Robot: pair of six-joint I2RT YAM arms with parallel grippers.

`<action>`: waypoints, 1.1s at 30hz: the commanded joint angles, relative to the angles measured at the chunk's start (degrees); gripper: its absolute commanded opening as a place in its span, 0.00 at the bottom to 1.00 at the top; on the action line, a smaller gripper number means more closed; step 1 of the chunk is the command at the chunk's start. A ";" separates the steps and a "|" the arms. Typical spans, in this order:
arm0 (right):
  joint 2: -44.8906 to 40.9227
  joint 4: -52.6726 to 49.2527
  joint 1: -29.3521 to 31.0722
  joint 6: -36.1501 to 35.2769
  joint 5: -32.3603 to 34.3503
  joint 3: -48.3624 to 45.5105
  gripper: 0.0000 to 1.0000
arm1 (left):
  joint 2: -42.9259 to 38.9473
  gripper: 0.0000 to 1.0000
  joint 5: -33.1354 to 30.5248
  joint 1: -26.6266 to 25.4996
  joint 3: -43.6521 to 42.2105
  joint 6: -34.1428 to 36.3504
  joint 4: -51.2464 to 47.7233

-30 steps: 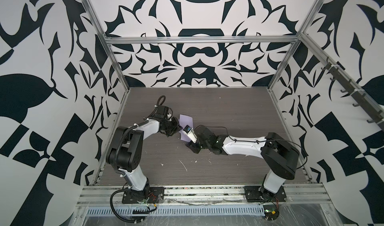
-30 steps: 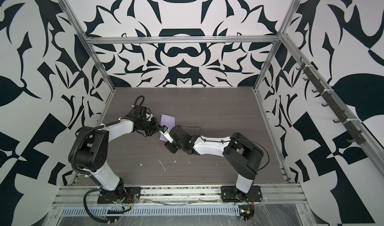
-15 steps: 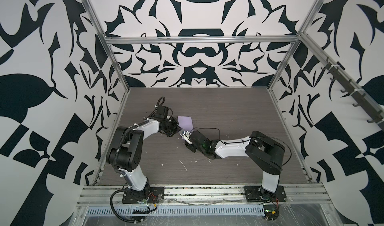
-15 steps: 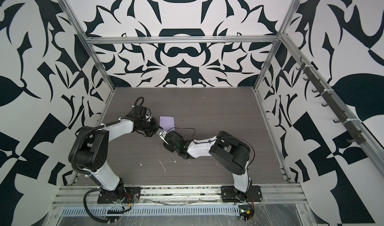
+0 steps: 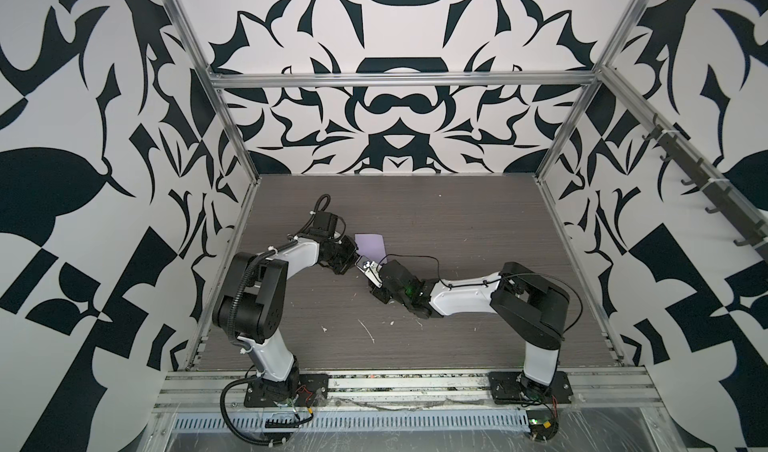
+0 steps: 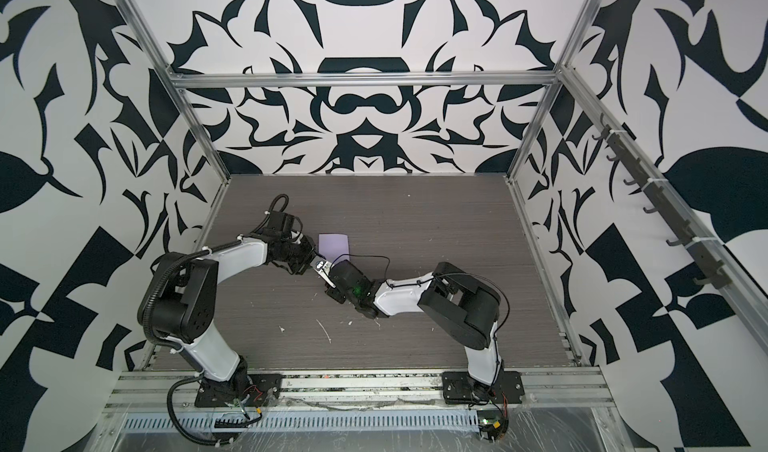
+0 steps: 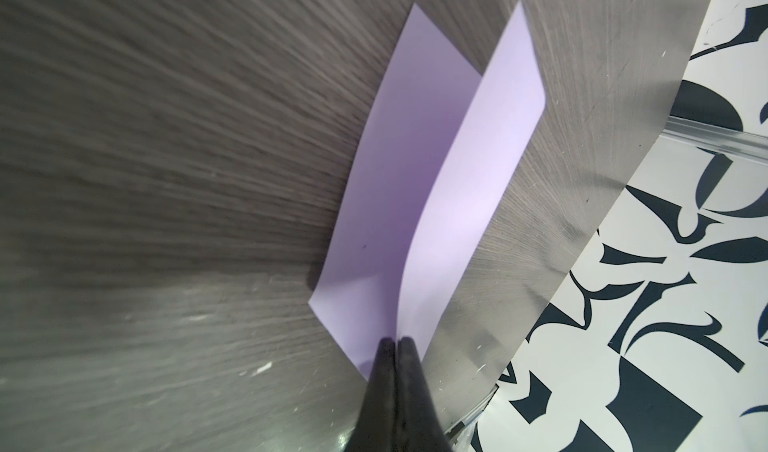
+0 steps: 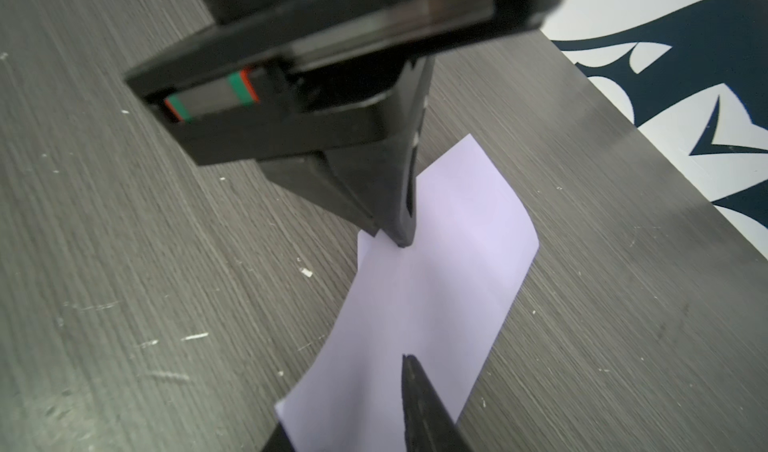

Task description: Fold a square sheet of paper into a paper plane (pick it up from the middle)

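The square sheet of paper [image 5: 370, 244] [image 6: 333, 244] is lilac and bent lengthwise into a shallow V [image 7: 415, 179], low over the dark wood-grain table. My left gripper [image 7: 397, 341] [image 5: 356, 258] is shut on the middle of one edge, at the crease. My right gripper [image 8: 345, 400] [image 5: 372, 273] meets it from the opposite side. Its jaws stand apart astride the paper's other end [image 8: 449, 287], one black fingertip [image 8: 409, 362] above the sheet and the other mostly hidden beneath it. No paper plane is in view.
Small white flecks [image 5: 368, 331] lie on the table in front of the grippers. Patterned walls and aluminium frame posts [image 5: 232, 138] close in the table on three sides. A metal rail [image 5: 374, 387] carrying both arm bases runs along the front edge.
My right gripper has slid left to the paper's end and its jaws have narrowed around it. The left gripper has kept its grip, and the sheet now lies lower and flatter.
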 commanded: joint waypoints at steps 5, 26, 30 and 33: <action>-4.69 1.92 -0.47 1.92 -1.94 0.46 0.34 | 1.15 0.03 -0.66 -0.18 1.30 0.61 -1.90; -9.06 -8.60 -2.40 8.39 -18.40 -2.43 0.08 | -8.60 0.42 1.12 5.62 4.98 9.02 -6.56; -10.26 -8.89 -2.49 11.47 -23.29 -4.34 0.08 | -9.10 0.38 5.38 4.65 4.54 9.31 -1.39; -9.78 -8.22 -2.77 13.77 -25.88 -4.81 0.07 | -6.15 0.30 5.88 1.99 5.40 10.17 -0.76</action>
